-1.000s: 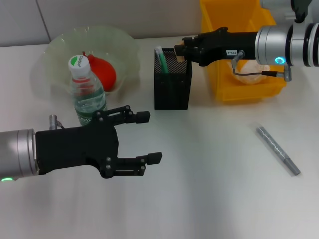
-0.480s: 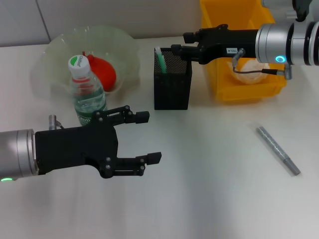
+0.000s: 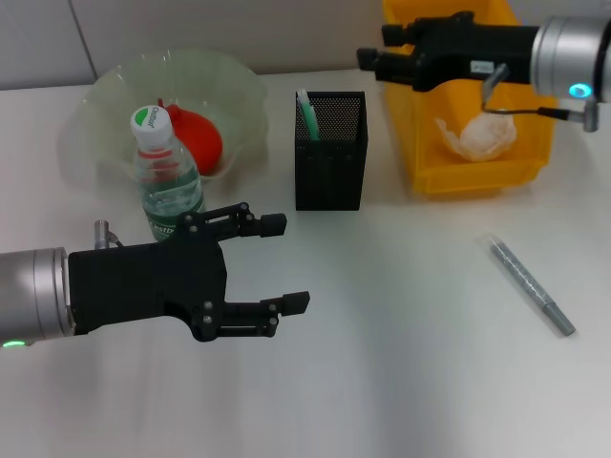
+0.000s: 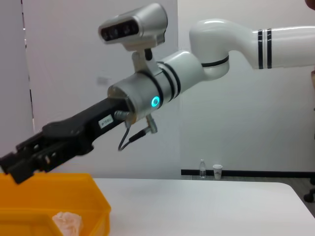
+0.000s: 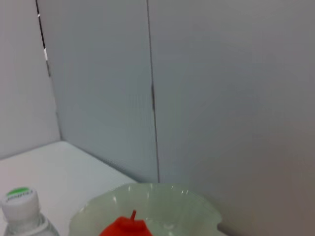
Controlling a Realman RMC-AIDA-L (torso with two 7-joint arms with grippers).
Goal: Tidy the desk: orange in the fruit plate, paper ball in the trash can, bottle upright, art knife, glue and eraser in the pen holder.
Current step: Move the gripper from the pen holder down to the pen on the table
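The orange (image 3: 196, 138) lies in the pale green fruit plate (image 3: 105, 95), and the bottle (image 3: 164, 176) stands upright just in front of it. A black mesh pen holder (image 3: 330, 162) holds a green-and-white stick (image 3: 307, 114), which may be the glue. The paper ball (image 3: 482, 134) rests inside the yellow trash can (image 3: 420, 162). The grey art knife (image 3: 531, 286) lies flat on the table at the right. No eraser shows. My left gripper (image 3: 284, 262) hangs open and empty in front of the bottle. My right gripper (image 3: 372, 62) hovers above the trash can's left rim, behind the pen holder.
The left wrist view shows the right gripper (image 4: 15, 164) over the yellow trash can (image 4: 49, 196) with the paper ball (image 4: 66, 223) in it. The right wrist view catches the fruit plate (image 5: 197, 206), the orange (image 5: 125, 228) and the bottle cap (image 5: 22, 199). A grey wall runs behind the table.
My right gripper has drawn away from above the pen holder, back and to the right over the trash can, uncovering the paper ball. The left arm has stayed still.
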